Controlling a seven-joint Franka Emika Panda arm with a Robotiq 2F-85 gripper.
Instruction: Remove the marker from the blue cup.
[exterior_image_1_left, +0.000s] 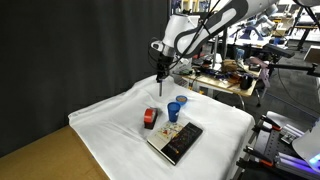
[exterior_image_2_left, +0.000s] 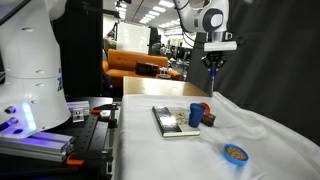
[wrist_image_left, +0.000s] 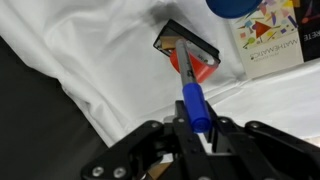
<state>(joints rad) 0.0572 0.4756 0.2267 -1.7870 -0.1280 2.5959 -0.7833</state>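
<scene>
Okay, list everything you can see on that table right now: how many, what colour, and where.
marker: one, blue, gripped above the cloth, out of the cup
blue cup: one, deep blue, upright beside the tape dispenser
tape dispenser: one, with red tape, on the cloth
bowl: one, light blue, flat on the cloth
book: one, dark and white cover, flat next to the cup
cloth: one, white, covering the table
arm: one, white, above the table
end effector: one, black, shut on the marker

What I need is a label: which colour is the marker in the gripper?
Blue. The marker, in the gripper, shows best in the wrist view.
</scene>
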